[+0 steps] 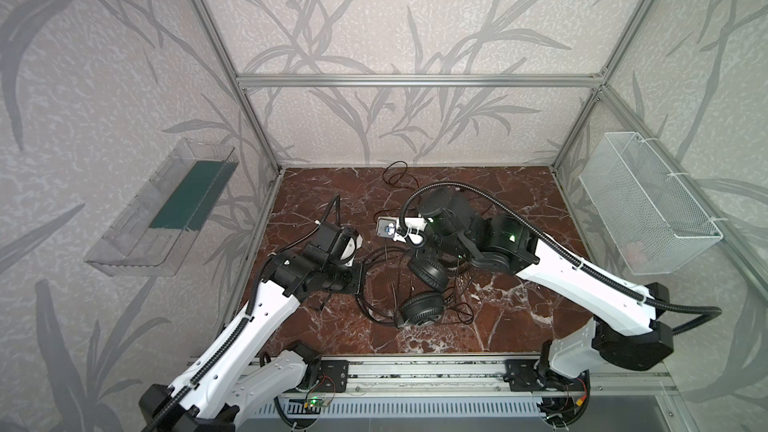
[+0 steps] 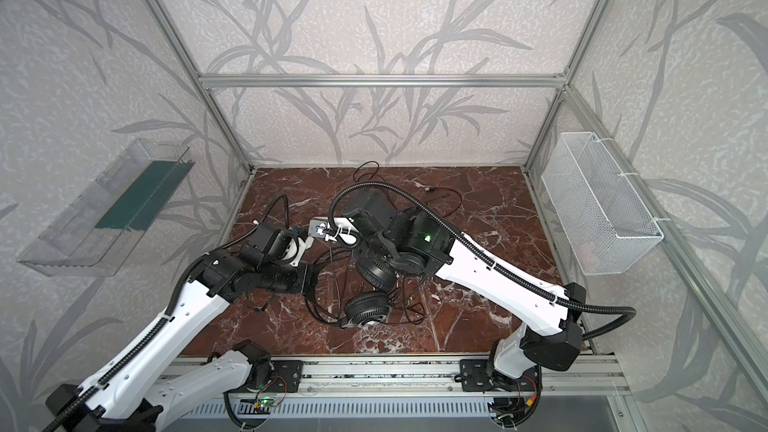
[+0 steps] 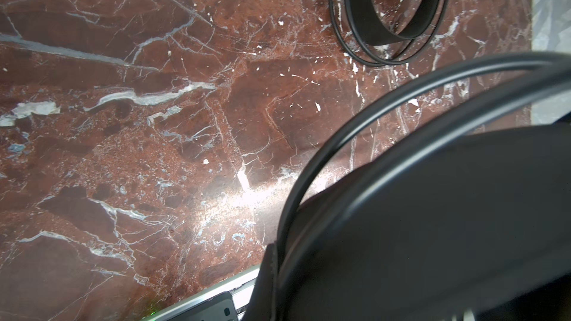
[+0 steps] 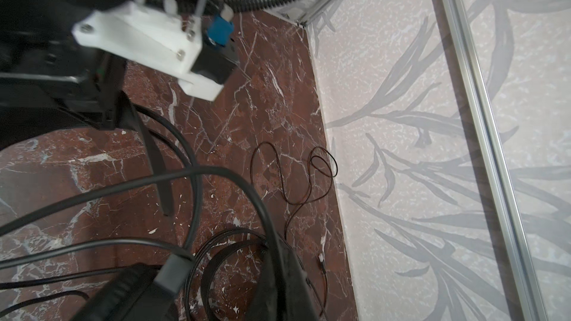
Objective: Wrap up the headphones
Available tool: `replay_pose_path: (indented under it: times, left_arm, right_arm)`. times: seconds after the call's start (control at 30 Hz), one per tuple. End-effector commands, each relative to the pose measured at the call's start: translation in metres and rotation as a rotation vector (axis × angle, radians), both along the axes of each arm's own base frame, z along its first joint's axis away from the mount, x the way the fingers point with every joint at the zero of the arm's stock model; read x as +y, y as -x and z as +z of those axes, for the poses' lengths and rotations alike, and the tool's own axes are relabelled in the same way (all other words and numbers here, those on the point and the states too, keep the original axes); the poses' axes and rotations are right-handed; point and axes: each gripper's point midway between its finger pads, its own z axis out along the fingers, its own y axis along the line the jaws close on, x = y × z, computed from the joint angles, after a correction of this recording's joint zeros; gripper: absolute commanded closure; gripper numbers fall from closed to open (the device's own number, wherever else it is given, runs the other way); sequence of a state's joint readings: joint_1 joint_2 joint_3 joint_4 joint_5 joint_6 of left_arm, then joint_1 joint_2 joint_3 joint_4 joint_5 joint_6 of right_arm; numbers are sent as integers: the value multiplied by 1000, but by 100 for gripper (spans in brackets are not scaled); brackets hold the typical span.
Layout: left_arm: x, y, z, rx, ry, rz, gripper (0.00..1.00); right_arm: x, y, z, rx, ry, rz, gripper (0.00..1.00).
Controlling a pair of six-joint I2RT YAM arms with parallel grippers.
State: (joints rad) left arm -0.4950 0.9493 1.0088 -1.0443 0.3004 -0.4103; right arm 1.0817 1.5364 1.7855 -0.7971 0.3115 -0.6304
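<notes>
1. Closest to me, the aluminium rail [image 1: 415, 371] is carrying both arm bases, and the red-brown marble tabletop [image 1: 519, 326] is starting right behind it.
2. The headphones [image 1: 422, 309] are sitting in a tangled heap mid-table, between the two arms. The front earcup [image 2: 365, 311] is lying flat. A second earcup [image 1: 428, 273] is tilting just behind it, right under the right arm's wrist.
3. The left gripper [image 4: 119, 109] is hanging just left of the heap, clamped fully shut. In the right wrist view a flat strap [image 4: 157, 165] and thin wires are running out from right at its tip. I honestly can't tell if it's pinching them. Its own wrist view is mostly filling up with a headband [image 3: 432, 211], super close and blurry.
4. The right gripper [image 1: 409, 246] is hovering over the heap, mostly buried under its own wrist. I can't tell how wide it's standing or whether it's got anything.
5. Farther back, a thin black cable [image 1: 395, 174] is curling in loose loops near the back wall.
6. On the side walls, a clear plastic bin [image 1: 137, 238] is hanging on the left and a white mesh basket [image 1: 648, 209] on the right.
</notes>
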Motion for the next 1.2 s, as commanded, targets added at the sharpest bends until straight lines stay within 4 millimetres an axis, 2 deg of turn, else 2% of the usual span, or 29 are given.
replay_pose_path:
  times: [0.0, 0.03, 0.07, 0.27, 0.53, 0.73, 0.93, 1.17]
  left_arm:
    - [-9, 10, 31, -83, 106, -52, 100]
    - [-10, 14, 37, -92, 122, -61, 100]
    - [-11, 17, 41, -94, 138, -72, 100]
    - [-18, 27, 60, -99, 215, -102, 100]
    - [-29, 34, 85, -127, 310, -142, 100]
    - [-33, 37, 108, -181, 377, -158, 100]
    - [-38, 41, 126, -210, 439, -179, 100]
    - [-28, 41, 143, -288, 408, -167, 100]
  right_arm:
    - [-13, -17, 6, 7, -72, -74, 83]
    - [-13, -16, 4, 13, -80, -75, 81]
    - [-21, -24, 2, 21, -87, -100, 80]
    - [-35, -45, -13, 100, -152, -178, 75]
    - [-40, -55, -33, 208, -223, -226, 72]
    - [-52, -72, -53, 238, -244, -310, 61]
    - [-61, -81, -59, 285, -299, -371, 49]
    - [-80, -99, -73, 288, -314, -493, 40]
